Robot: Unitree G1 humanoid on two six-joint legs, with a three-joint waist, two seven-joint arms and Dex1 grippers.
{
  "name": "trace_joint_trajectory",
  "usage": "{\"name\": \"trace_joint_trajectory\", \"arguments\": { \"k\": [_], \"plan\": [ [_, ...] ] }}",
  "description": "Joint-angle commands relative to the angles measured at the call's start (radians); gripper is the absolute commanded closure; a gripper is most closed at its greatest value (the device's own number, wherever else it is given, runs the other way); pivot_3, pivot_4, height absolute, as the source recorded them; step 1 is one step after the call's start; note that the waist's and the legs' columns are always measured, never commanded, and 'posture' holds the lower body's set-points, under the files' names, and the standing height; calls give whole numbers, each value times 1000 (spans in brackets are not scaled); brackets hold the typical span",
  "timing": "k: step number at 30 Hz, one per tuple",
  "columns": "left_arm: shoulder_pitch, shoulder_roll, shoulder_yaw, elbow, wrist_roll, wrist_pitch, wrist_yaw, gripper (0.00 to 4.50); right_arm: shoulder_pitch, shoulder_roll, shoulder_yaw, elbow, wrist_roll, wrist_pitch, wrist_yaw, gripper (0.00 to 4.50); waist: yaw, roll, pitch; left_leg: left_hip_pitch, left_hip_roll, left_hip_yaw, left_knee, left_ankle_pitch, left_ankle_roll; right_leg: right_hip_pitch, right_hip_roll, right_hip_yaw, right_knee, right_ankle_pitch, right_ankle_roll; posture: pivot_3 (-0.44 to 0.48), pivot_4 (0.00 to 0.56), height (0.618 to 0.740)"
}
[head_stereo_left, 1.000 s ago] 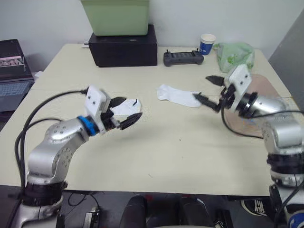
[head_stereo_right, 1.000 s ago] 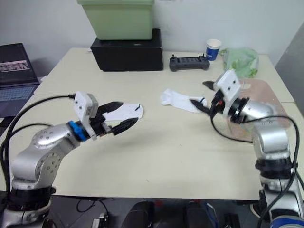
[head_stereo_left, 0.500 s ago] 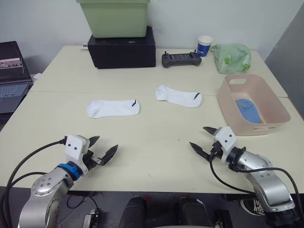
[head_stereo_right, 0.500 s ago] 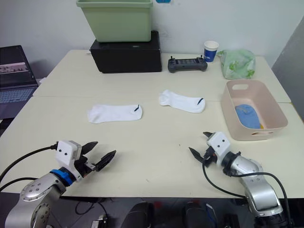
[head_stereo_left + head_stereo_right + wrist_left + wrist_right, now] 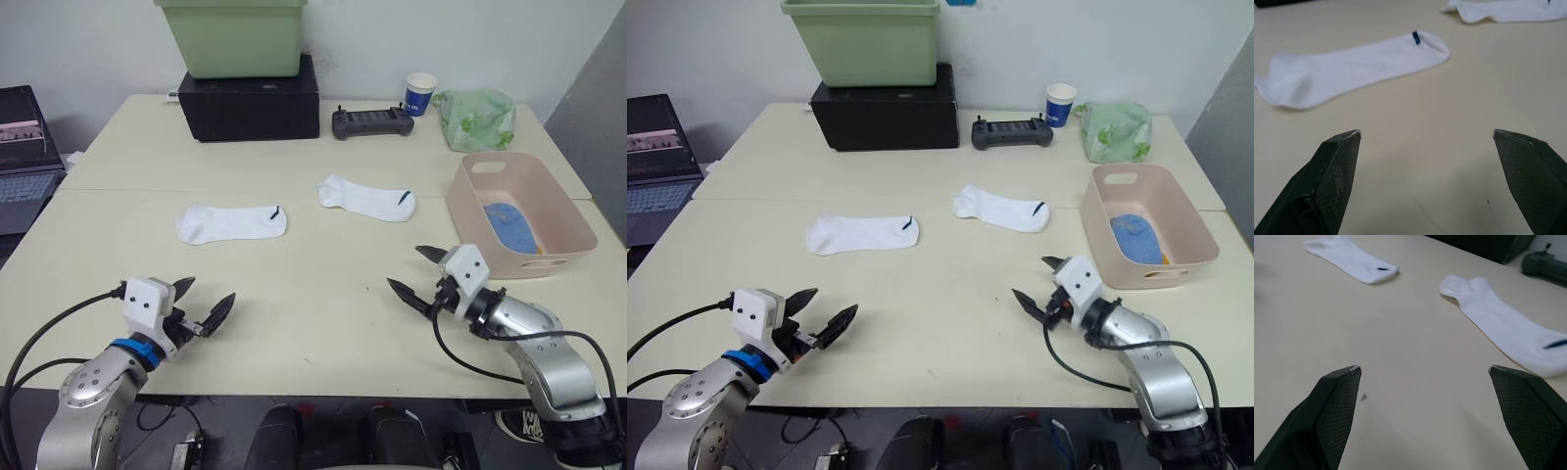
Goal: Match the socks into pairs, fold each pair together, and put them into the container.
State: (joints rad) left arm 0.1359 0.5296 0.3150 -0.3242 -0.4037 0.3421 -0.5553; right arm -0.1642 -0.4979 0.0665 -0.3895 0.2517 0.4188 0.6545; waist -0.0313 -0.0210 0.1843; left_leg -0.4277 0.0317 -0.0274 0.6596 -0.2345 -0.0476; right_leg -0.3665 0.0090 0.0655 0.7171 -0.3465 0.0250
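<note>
While both arms hung low over the near edge of the table point(image 5: 323, 323), we saw the left gripper point(image 5: 203, 306) and the right gripper point(image 5: 416, 275) with fingers spread wide, holding nothing. Two white socks lay flat mid-table, well apart: one point(image 5: 231, 223) on the left, one point(image 5: 368, 199) nearer the pink container point(image 5: 568, 235), where a light blue sock point(image 5: 509, 223) rested inside.

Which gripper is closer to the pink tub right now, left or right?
Right. The right gripper hovers open over the table just beside the pink tub's near corner, while the left gripper is open far across the table, near its front edge on the opposite side.
</note>
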Motion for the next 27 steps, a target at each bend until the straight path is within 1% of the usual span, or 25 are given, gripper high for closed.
{"name": "trace_joint_trajectory", "arguments": {
  "k": [1, 3, 5, 9, 15, 19, 22, 23, 27],
  "plan": [
    [-98, 23, -33, 57, 48, -2, 21, 0, -47, 1, 6, -53, 27, 32, 5, 18, 2, 0, 0, 0, 0, 0, 0, 0, 0, 1, 0, 0, 0, 0, 0, 0, 150, 740],
    [-180, 15, -67, 117, 67, -5, 24, 0, -59, 0, 11, -47, 29, 41, 7, 18, 4, 0, 0, 0, -1, 0, 0, 0, 0, 2, 0, 0, -2, 0, 0, 0, 150, 740],
    [-301, 7, -125, 212, 97, -5, 18, 0, -67, -3, 15, -39, 20, 38, 5, 18, 5, -1, 0, -1, -1, 0, 1, 0, 0, 2, -1, -1, -3, 0, 1, 0, 150, 740],
    [-464, -6, -203, 366, 132, 18, -9, 0, -77, -5, 13, -34, 9, 40, -6, 18, 4, -1, 0, -1, -2, -2, 1, 0, 0, 2, 0, -2, -2, 0, 1, 0, 150, 740],
    [-617, -14, -292, 564, 195, 2, -56, 0, -68, -11, 12, -60, 8, 62, -21, 18, -5, -1, 0, -1, -1, 1, 1, 0, 0, -2, 1, -2, 0, 0, 1, 0, 150, 740],
    [-677, -15, -326, 661, 230, 59, -56, 0, -64, -14, 11, -68, 5, 70, -29, 18, -2, -1, 0, -2, -1, 0, 1, 0, 0, -2, 2, -2, 0, 0, 1, 0, 150, 740],
    [-700, -17, -321, 696, 236, 86, -51, 618, -75, -18, -6, -71, 7, 84, -43, 0, 0, -1, 0, -2, -1, 0, 1, 0, 0, -2, 2, -2, 0, 0, 1, 0, 150, 740],
    [-701, -15, -324, 699, 240, 85, -58, 888, -75, -19, -9, -71, 8, 87, -45, 0, 0, -1, 0, -2, -1, 0, 1, 0, 0, -2, 2, -2, 0, 0, 1, 0, 150, 740],
    [-698, -18, -311, 702, 241, 60, -62, 2224, -72, -21, -5, -75, 7, 92, -47, 0, 0, -1, 0, -2, -1, 0, 1, 0, 0, -2, 1, -2, 0, 0, 1, 0, 150, 740]
  ]
}}
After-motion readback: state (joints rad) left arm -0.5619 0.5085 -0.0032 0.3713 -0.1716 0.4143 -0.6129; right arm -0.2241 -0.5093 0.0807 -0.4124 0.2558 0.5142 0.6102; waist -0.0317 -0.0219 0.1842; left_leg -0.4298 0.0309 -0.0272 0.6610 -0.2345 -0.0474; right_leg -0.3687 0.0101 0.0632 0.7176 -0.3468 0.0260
